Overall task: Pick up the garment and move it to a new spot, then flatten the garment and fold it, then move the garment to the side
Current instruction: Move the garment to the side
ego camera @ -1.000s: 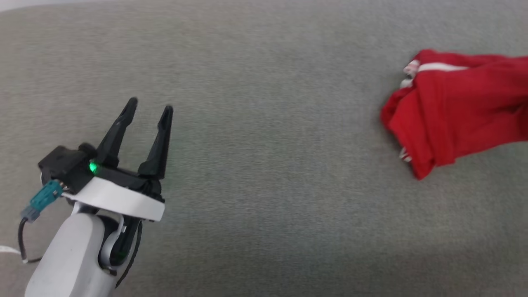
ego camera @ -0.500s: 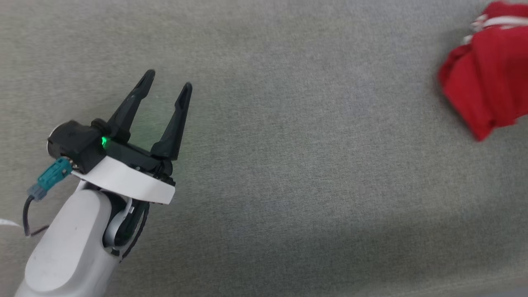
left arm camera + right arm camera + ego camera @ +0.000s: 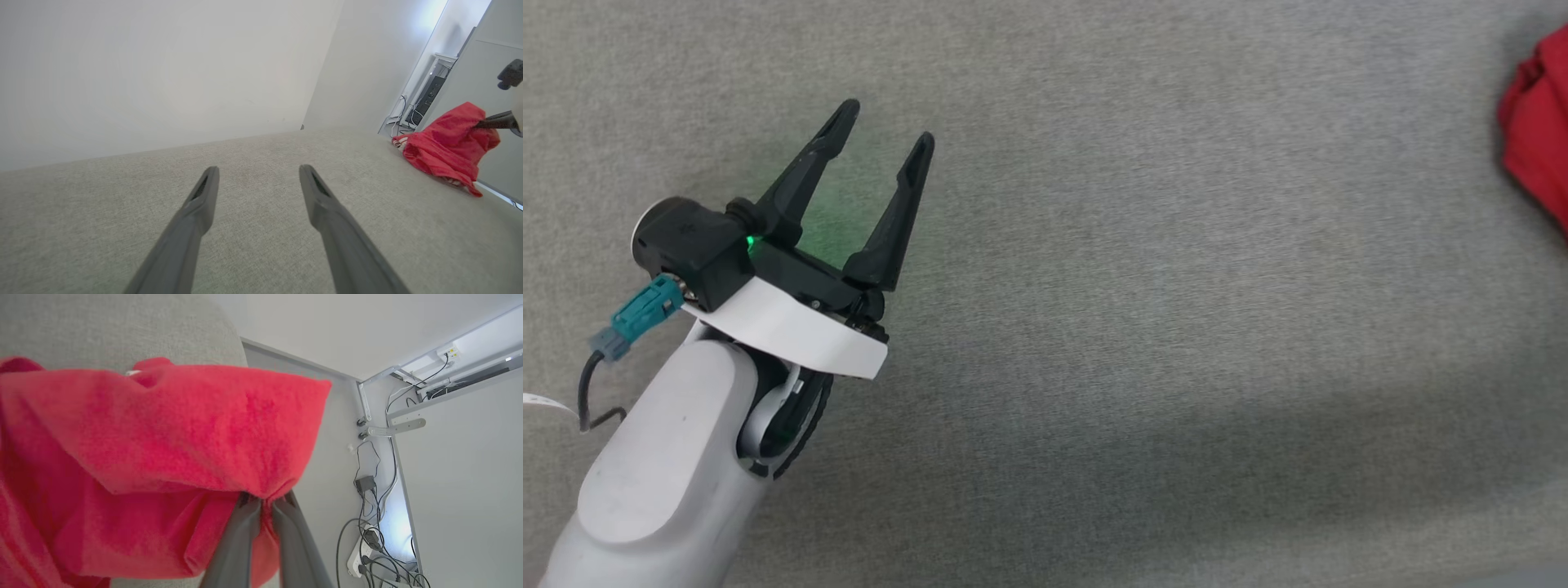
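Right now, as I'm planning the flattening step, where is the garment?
The garment lies at the head view's far right edge on the grey surface, a fold pinched in the right claw, well apart from the open left claw.

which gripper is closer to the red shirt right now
Right. The right gripper is shut on a fold of the garment. The left gripper is open and empty over the grey surface, well apart from the garment, which is off to its right.
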### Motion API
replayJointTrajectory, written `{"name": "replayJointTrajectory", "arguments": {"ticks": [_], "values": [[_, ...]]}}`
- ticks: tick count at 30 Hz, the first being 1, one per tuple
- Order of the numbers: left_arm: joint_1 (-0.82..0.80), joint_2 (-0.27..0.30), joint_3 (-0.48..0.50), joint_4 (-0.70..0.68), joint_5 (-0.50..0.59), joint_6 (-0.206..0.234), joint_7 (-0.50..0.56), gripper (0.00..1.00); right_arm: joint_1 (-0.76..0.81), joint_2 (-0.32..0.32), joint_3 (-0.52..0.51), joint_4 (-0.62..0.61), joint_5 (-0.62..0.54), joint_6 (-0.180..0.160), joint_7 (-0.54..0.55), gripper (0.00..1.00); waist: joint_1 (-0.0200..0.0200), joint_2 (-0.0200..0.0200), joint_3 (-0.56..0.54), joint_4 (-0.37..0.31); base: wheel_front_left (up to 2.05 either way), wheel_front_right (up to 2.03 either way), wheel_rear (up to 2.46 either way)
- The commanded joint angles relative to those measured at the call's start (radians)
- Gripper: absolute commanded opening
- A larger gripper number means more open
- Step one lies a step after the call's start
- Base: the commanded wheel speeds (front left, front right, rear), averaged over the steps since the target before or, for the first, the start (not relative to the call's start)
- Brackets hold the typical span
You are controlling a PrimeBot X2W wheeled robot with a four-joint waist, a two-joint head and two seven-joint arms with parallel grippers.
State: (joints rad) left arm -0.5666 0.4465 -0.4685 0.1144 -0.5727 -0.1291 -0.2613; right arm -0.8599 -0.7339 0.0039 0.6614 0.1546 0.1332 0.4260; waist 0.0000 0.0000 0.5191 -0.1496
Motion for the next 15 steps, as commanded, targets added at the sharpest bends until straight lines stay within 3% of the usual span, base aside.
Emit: {"name": "replayJointTrajectory", "arguments": {"ticks": [1,3,5,7,15], "values": [[-0.013,0.003,-0.001,-0.001,-0.013,-0.001,-0.005,1.00,-0.008,0.016,-0.001,0.012,-0.011,-0.005,-0.010,0.00,0.0000,0.0000,0.007,0.009,0.00,0.00,0.00],[-0.018,0.005,-0.004,0.003,-0.014,-0.001,-0.005,1.00,-0.019,0.035,-0.018,0.042,-0.035,-0.005,-0.020,0.04,0.0000,0.0000,0.012,0.018,0.00,0.00,0.00],[-0.020,0.005,0.004,0.004,-0.019,-0.001,-0.005,1.00,-0.025,0.053,-0.029,0.068,-0.054,-0.005,-0.027,0.43,0.0000,0.0000,0.015,0.026,0.00,0.00,0.00],[-0.014,0.008,0.012,0.002,-0.019,-0.001,-0.005,1.00,-0.034,0.066,-0.032,0.087,-0.070,-0.005,-0.036,1.00,0.0000,0.0000,0.014,0.031,0.00,0.00,0.00],[0.032,0.012,0.069,0.003,-0.019,-0.001,-0.005,1.00,-0.063,0.079,-0.045,0.109,-0.088,-0.005,-0.071,1.00,0.0000,0.0000,-0.017,0.037,0.00,0.00,0.00]]}}
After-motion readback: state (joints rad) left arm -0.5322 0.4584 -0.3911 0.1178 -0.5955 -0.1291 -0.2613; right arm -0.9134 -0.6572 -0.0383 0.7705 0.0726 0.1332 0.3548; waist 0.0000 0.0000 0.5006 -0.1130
